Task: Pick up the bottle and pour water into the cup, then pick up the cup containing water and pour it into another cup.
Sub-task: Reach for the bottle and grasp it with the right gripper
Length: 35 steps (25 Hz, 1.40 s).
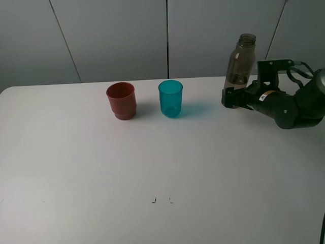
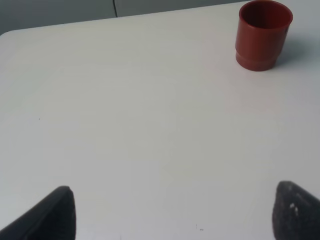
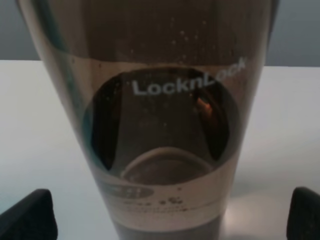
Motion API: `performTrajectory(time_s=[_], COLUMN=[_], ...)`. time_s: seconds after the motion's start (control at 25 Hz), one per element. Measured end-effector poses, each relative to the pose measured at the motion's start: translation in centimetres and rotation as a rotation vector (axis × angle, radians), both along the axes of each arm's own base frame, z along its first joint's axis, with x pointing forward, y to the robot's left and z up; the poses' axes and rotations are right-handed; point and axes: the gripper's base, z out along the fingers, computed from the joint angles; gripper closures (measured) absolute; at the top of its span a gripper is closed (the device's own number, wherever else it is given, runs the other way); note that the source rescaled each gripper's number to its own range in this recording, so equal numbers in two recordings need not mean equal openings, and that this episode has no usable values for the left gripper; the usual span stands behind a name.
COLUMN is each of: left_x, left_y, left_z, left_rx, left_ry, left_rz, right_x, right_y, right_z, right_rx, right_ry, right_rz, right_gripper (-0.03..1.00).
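The right gripper (image 1: 231,97) is wide open around the bottom of the bottle (image 1: 240,63), which stands well to the right of the blue cup (image 1: 170,98), and holds nothing yet, so a crooked squeeze down low could tip it and spill water.

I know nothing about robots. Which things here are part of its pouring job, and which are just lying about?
Part of the job: bottle, teal cup, red cup, and the right end effector, open around the bottle's base.

Just lying about: two tiny dark marks on the white table. The left end effector is open and holds nothing.
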Motion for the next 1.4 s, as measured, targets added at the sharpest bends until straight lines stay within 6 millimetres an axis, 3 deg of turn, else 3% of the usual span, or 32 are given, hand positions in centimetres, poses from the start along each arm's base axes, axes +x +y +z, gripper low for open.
performTrajectory(time_s=[0.92,1.2,1.4], left_x=[0.0,0.0,0.0], left_y=[0.0,0.0,0.0], left_z=[0.0,0.0,0.0], left_rx=[0.006,0.006,0.006], left_ry=[-0.001,-0.001,-0.001], left_rz=[-0.003,-0.003,-0.003], right_x=[2.9,3.2,3.7], right_y=[0.6,0.6,0.7], right_z=[0.8,-0.5,-0.2], right_rx=[-0.022,-0.009,0.009], right_ry=[-0.070,-0.081,-0.122], right_rz=[0.035,0.025,0.017], right_gripper=[-0.03,-0.03,-0.03])
